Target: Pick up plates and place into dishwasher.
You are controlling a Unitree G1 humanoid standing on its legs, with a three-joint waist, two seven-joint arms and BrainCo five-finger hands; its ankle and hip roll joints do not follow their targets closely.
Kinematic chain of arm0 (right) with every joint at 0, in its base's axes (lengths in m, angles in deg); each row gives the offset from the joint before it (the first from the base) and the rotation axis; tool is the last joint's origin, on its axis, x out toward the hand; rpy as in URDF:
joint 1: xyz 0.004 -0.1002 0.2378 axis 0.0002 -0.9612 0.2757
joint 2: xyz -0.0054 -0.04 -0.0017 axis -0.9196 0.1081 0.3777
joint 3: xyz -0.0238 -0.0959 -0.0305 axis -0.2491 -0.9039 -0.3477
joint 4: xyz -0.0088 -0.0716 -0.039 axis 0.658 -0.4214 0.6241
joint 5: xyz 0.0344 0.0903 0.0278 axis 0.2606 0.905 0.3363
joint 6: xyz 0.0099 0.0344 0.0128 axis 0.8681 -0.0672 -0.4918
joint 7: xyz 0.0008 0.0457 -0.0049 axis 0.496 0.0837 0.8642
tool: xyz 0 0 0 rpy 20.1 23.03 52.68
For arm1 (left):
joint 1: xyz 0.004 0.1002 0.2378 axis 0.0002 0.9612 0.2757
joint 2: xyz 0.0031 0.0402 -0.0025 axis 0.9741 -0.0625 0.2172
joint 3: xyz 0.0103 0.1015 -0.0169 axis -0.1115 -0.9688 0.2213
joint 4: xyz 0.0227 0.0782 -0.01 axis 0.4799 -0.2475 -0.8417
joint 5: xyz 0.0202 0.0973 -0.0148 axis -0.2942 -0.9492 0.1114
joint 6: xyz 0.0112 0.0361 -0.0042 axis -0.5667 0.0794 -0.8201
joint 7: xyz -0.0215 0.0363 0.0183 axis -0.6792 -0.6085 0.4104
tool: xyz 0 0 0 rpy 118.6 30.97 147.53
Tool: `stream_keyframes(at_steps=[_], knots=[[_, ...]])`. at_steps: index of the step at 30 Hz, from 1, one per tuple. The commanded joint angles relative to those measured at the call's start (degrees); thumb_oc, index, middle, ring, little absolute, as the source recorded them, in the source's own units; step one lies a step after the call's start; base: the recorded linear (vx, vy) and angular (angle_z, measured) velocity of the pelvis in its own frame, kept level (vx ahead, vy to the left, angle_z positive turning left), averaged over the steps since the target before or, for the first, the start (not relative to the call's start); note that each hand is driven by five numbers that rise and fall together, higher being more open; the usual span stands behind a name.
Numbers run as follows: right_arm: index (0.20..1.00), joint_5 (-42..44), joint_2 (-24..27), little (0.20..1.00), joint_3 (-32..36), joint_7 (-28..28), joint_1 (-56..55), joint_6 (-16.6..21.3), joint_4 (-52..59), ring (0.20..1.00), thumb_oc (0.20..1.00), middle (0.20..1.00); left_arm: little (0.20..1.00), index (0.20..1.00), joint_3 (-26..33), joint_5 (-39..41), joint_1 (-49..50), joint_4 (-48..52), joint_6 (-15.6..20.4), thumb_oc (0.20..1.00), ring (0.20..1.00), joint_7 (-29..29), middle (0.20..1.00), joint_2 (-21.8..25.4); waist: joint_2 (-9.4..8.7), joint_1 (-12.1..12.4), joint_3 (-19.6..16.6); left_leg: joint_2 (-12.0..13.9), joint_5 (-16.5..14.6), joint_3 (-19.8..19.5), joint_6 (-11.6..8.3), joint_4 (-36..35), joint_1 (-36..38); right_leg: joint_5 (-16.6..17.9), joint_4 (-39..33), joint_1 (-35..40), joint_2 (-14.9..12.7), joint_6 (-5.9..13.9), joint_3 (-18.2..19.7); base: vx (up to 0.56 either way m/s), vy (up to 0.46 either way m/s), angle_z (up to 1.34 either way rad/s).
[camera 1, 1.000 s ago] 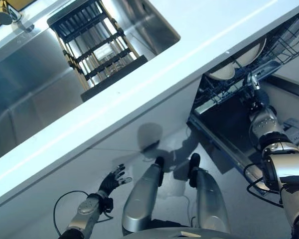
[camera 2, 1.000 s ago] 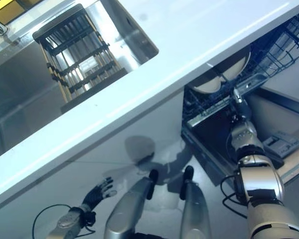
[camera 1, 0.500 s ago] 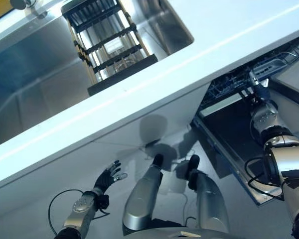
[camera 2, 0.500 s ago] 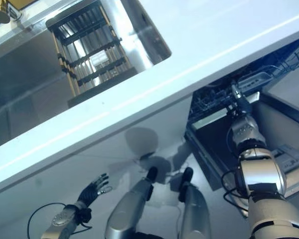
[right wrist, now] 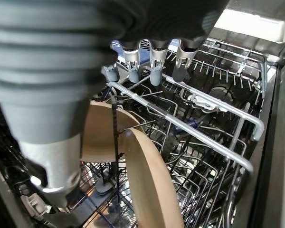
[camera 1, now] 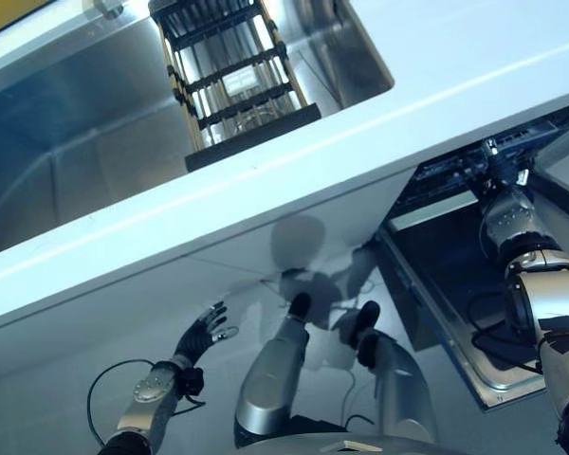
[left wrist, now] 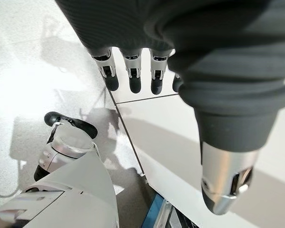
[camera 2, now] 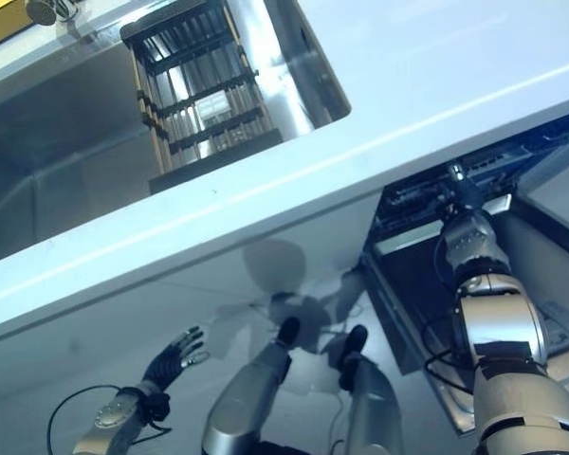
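Since 1 s ago my head cam has shifted and the rack (right wrist: 213, 114) has slid in under the counter (camera 1: 266, 190), right hand (right wrist: 152, 66) with it. Rack: chrome-and-dark wire w/ tines. Two round beige plates (right wrist: 149, 180) stand on edge in it, faces side by side. Right hand's fingers hang relaxed, holding nothing. Left hand (camera 1: 204, 334) open, low over floor.

Glossy white countertop (camera 1: 266, 190); brushed steel sink (camera 1: 66, 142); shiny wire dishwasher rack (right wrist: 213, 114); smooth matt beige plates (right wrist: 147, 180); black plastic drying rack (camera 1: 232, 76); glossy pale floor (left wrist: 28, 71).
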Motion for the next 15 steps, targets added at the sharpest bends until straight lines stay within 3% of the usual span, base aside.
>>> stream_keyframes(at_steps=[1,7,15], knots=[[1.0,-2.42,-1.21,1.0,1.59,2.14,-2.5,4.38,7.59,1.0,1.0,1.0,1.0,1.0,1.67,-1.74,6.11,-0.7,4.33,1.0,1.0,0.81,1.0,3.58,-4.63,2.79,-6.04,-3.14,5.18,3.79,6.26,-0.53,-3.54,-2.52,-3.52,9.07,1.45,1.2,1.99,0.03,0.073,-0.03],[1.0,-9.57,-2.12,1.0,2.64,-5.18,-13.55,4.17,13.87,1.0,1.0,1.0,1.0,1.0,2.88,-3.22,7.16,-2.69,4.6,1.0,1.0,-0.11,1.0,1.41,-6.81,0.36,-8.8,-2.29,4.54,6.59,6.76,-3.5,1.2,-2.01,-6.61,13.43,0.88,2.25,3.16,0.03,0.084,-0.11],[1.0,-10.77,-4.03,1.0,5.03,-12.83,-20.21,3.02,16.23,1.0,1.0,1.0,1.0,1.0,3.15,-4.82,8.51,-4.76,4.4,1.0,1.0,-2.85,1.0,-2.28,-9.65,-1.51,-13.88,-1.98,3.84,9.16,7.54,-7.56,7.89,0.15,-12.38,19.5,0.21,3.75,5.01,0.05,0.069,-0.16]])
